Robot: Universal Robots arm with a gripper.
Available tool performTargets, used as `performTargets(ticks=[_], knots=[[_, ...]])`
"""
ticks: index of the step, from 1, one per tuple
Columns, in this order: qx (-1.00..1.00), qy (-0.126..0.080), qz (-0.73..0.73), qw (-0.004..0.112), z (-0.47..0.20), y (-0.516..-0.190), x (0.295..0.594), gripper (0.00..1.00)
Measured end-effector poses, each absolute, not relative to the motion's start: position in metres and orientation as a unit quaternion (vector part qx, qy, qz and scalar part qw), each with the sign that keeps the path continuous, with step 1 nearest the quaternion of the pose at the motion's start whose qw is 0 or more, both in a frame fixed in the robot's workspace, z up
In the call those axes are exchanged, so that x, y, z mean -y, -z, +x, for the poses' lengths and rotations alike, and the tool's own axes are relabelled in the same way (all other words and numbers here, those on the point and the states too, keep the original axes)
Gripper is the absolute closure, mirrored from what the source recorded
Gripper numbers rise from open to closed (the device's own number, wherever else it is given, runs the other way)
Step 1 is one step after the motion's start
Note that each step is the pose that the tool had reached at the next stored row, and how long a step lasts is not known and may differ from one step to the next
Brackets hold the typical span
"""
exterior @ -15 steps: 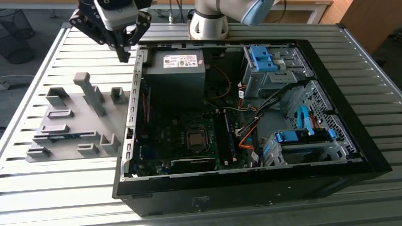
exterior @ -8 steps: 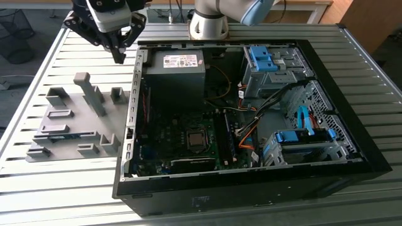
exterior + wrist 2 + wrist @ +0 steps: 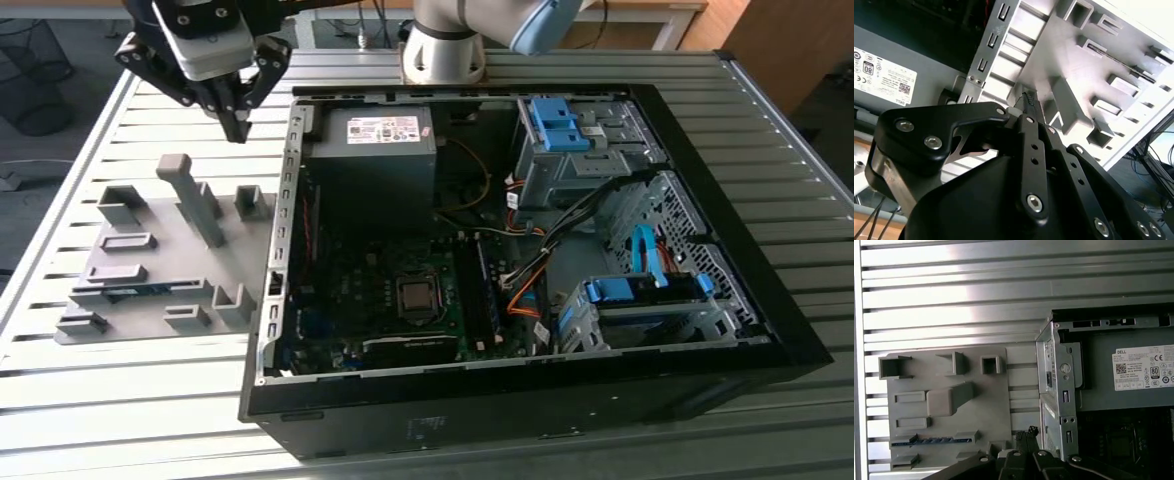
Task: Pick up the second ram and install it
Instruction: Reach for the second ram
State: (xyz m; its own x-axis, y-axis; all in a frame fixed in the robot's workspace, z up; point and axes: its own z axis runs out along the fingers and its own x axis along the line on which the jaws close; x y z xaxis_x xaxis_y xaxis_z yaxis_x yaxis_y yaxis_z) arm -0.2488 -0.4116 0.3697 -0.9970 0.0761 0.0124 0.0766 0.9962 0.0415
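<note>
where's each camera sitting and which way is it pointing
Exterior view: off the arm, looking down on the open computer case and grey holder tray; the arm and hand show at the far side.
First wrist view: on the arm, looking down past the hand at the tray, its blue memory stick and the case corner.
Second wrist view: on the arm, looking along the hand's black links toward the tray.
Both wrist views share the hand, tray and power supply.

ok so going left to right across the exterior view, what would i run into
second ram lying in the grey holder plate → claw → power supply → memory slots on the motherboard → lower blue drive bracket
</note>
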Motion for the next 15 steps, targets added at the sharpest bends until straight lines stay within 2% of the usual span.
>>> performTargets(ticks=[15], knots=[[0.999,0.021,-0.038,0.007,-0.270,-0.366,0.413,0.89]])
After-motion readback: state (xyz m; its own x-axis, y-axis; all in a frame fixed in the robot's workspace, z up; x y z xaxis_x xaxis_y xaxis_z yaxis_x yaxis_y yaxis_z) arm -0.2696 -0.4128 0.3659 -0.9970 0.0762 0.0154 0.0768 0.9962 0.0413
